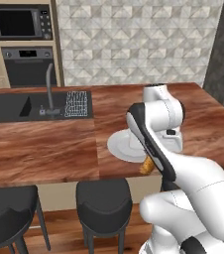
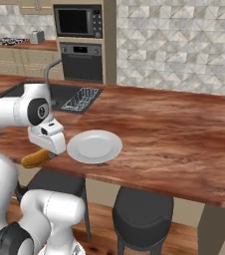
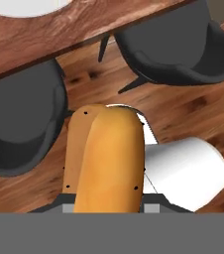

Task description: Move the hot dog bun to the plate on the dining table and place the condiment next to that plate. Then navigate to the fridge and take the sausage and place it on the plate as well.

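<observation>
Pincer [image 3: 109,198] clamped on hot dog bun [image 3: 109,158]

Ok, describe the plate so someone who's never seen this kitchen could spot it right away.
Find the long reddish wood table with the dark sink. The plate lies near its front edge, above the black stools. It is the one round, plain white dish on the wood.

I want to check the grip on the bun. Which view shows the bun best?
The hand view: the bun runs up its middle, close and unblocked. The right base view shows one end poking out beside the hand; the left base view shows a sliver behind the arm.
</observation>
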